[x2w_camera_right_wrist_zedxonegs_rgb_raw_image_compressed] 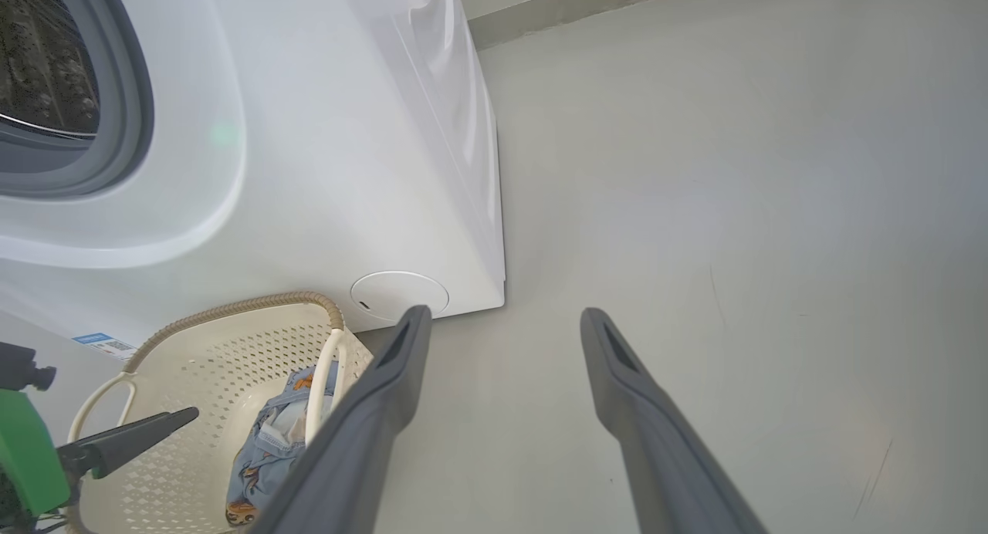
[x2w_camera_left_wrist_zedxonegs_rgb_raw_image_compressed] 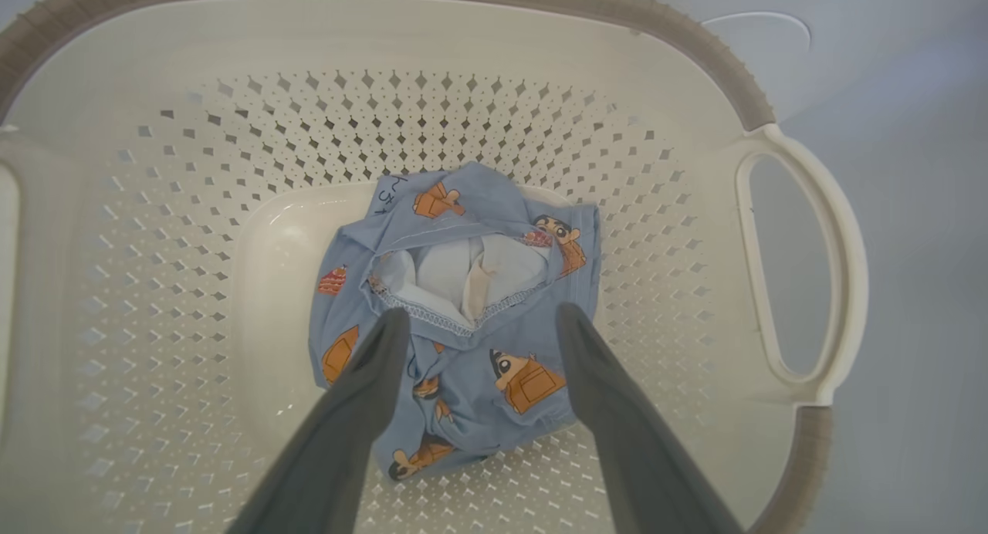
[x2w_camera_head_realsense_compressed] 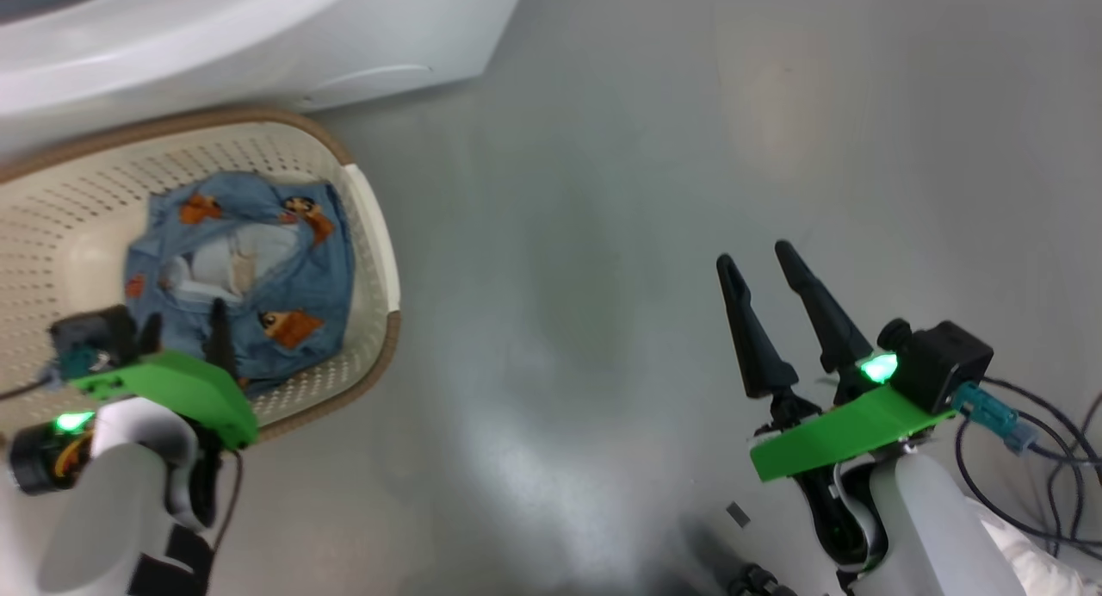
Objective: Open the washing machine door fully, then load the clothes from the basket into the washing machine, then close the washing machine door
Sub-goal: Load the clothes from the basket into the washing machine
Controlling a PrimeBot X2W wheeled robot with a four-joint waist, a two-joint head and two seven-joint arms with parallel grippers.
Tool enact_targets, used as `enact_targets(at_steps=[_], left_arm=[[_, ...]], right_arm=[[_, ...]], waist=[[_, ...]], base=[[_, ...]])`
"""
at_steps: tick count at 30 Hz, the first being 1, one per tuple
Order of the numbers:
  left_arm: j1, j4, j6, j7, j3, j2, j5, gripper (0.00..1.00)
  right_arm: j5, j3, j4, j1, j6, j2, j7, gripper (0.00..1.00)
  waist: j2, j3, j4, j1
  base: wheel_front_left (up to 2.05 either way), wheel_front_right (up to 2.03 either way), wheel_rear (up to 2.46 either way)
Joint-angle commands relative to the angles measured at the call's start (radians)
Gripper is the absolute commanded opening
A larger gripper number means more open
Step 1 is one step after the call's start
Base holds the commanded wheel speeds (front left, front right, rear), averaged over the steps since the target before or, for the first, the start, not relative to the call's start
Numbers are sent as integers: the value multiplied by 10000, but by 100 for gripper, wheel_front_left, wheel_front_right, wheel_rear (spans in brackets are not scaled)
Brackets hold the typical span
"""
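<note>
The cream basket [x2w_camera_head_realsense_compressed: 376, 251] stands on the floor right in front of the white washing machine [x2w_camera_head_realsense_compressed: 215, 36]. One piece of the clothes, a light blue garment [x2w_camera_head_realsense_compressed: 288, 273] with orange-brown cartoon prints, lies crumpled on its bottom. My left gripper [x2w_camera_head_realsense_compressed: 185, 316] hangs open over the basket, well above the garment [x2w_camera_left_wrist_zedxonegs_rgb_raw_image_compressed: 463, 272], one finger on either side of its near half, with nothing held [x2w_camera_left_wrist_zedxonegs_rgb_raw_image_compressed: 482, 314]. My right gripper [x2w_camera_head_realsense_compressed: 754, 255] is open and empty over bare floor, well to the right of the basket [x2w_camera_right_wrist_zedxonegs_rgb_raw_image_compressed: 505, 312]. The machine's drum opening [x2w_camera_right_wrist_zedxonegs_rgb_raw_image_compressed: 46, 71] with its grey seal is uncovered. The washing machine door is out of view.
Grey floor [x2w_camera_head_realsense_compressed: 603, 234] stretches to the right of the machine and basket. Dark cables [x2w_camera_head_realsense_compressed: 1050, 458] trail at the lower right by my right arm. A round white cover [x2w_camera_right_wrist_zedxonegs_rgb_raw_image_compressed: 399, 295] sits low on the machine's front, near its corner. A baseboard [x2w_camera_right_wrist_zedxonegs_rgb_raw_image_compressed: 556, 9] runs along the far wall.
</note>
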Motion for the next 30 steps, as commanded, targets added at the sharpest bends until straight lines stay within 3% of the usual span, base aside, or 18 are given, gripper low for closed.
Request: enact_targets(at_steps=[1, 16, 30], left_arm=[[-107, 92, 118, 49, 306, 423, -83, 100], [-1635, 1865, 351, 412, 644, 1363, -382, 100], [-2538, 2701, 629, 563, 495, 2010, -287, 100]], right_arm=[[46, 254, -266, -64, 16, 63, -48, 100], [413, 415, -491, -317, 16, 78, -48, 100], [688, 568, -553, -528, 16, 79, -48, 100]], waist=[[-1, 463, -388, 0], [-1, 1624, -1017, 0], [-1, 2457, -1316, 0]], base=[[0, 0, 0], [0, 0, 0], [0, 0, 0]])
